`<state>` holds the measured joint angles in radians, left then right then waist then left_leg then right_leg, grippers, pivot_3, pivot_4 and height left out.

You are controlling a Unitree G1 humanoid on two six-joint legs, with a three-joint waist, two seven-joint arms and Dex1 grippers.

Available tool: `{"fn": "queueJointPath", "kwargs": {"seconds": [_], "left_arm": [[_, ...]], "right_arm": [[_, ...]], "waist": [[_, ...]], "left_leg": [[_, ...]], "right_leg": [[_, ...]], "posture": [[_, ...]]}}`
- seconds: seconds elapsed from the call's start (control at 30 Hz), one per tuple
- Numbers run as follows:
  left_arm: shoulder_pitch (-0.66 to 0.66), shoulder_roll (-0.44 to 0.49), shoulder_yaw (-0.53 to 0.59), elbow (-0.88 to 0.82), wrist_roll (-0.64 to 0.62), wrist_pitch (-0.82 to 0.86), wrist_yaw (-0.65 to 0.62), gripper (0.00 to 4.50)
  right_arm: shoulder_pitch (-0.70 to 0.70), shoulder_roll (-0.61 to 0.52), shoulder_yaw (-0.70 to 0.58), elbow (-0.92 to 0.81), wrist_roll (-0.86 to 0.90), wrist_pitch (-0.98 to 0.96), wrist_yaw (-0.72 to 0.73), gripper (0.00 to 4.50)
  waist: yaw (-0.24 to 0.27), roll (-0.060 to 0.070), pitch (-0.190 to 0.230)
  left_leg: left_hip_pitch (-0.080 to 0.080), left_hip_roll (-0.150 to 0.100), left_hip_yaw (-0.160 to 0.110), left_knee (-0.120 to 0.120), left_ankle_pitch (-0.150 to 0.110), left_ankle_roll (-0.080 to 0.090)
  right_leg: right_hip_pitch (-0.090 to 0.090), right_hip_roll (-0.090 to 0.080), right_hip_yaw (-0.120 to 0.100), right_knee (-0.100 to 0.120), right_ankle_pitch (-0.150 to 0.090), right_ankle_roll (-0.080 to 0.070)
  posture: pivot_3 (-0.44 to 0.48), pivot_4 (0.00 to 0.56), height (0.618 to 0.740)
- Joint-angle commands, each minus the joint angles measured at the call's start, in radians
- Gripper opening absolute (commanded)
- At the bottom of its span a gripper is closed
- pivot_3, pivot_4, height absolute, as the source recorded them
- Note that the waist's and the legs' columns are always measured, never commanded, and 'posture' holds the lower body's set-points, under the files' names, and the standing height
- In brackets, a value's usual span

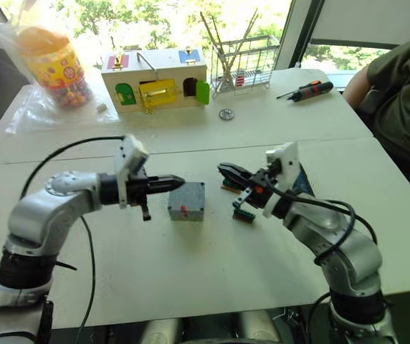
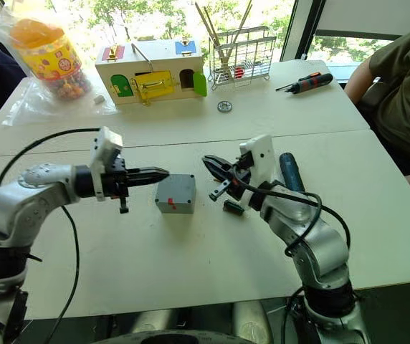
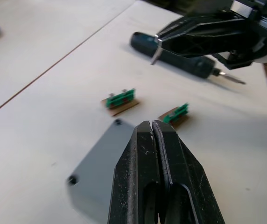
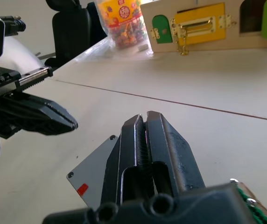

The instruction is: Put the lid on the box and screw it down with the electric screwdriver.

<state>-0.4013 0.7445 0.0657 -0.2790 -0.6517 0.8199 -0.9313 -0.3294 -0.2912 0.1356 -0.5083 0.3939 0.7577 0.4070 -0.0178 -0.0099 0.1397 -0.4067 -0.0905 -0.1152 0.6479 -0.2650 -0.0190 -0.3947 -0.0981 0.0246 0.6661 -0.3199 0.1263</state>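
Observation:
The grey box (image 1: pixel 185 210) stands mid-table with a red mark on its near side. A flat grey lid (image 3: pixel 98 163) with corner screw holes lies on top of it. My left gripper (image 1: pixel 178 180) is shut and empty, its tips just left of the box's top edge. To the right of the box my right gripper (image 1: pixel 221 168) is also shut and empty, a little above the table. Behind my right arm the dark blue electric screwdriver (image 2: pixel 289 172) lies on the table, its thin bit (image 3: pixel 231 77) showing in the left wrist view.
Two small green circuit boards (image 3: pixel 122 99) (image 3: pixel 174 114) lie right of the box. At the back stand a wooden toy house (image 1: pixel 155 79), a candy jar (image 1: pixel 51 64) and a wire rack (image 1: pixel 244 64). A manual screwdriver (image 1: pixel 307 91) lies there too. A person (image 1: pixel 406 93) sits at the right.

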Motion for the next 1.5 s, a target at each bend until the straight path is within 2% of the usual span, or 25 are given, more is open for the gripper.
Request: {"fn": "queueJointPath", "kwargs": {"seconds": [0.03, 0.43, 0.93, 1.5], "left_arm": [[0.025, 0.026, 0.033, -0.022, 0.003, -0.015, -0.001, 0.0], [0.132, 0.04, 0.017, -0.083, 0.03, -0.04, 0.035, 0.0], [0.117, 0.032, -0.003, -0.075, 0.038, -0.047, 0.036, 0.0], [0.121, 0.022, -0.015, -0.069, 0.047, -0.059, 0.041, 0.0]], "right_arm": [[-0.042, 0.017, 0.03, 0.059, -0.017, -0.061, 0.027, 0.09], [-0.025, -0.007, 0.079, 0.132, -0.047, -0.124, 0.1, 0.09], [-0.031, 0.012, 0.087, 0.22, -0.103, -0.196, 0.101, 0.09], [-0.031, 0.038, 0.081, 0.214, -0.107, -0.197, 0.103, 0.09]], "waist": [[0.004, 0.0, 0.0], [0.002, 0.0, 0.0], [0.003, 0.0, 0.0], [0.003, 0.0, 0.0]], "left_leg": [[0.0, 0.0, 0.0, 0.0, 0.0, 0.0], [0.0, 0.001, -0.001, 0.0, 0.0, 0.0], [0.0, 0.0, -0.001, 0.0, 0.0, 0.0], [0.0, 0.0, -0.001, 0.0, 0.0, 0.0]], "right_leg": [[0.0, 0.0, 0.0, 0.0, 0.0, 0.0], [0.0, -0.001, 0.001, 0.001, 0.0, 0.0], [0.0, 0.0, 0.001, 0.001, 0.0, 0.0], [0.0, 0.0, 0.001, 0.001, 0.0, 0.0]], "posture": [[0.0, 0.15, 0.74], [0.0, 0.15, 0.74], [0.0, 0.15, 0.74], [0.0, 0.15, 0.74]]}}
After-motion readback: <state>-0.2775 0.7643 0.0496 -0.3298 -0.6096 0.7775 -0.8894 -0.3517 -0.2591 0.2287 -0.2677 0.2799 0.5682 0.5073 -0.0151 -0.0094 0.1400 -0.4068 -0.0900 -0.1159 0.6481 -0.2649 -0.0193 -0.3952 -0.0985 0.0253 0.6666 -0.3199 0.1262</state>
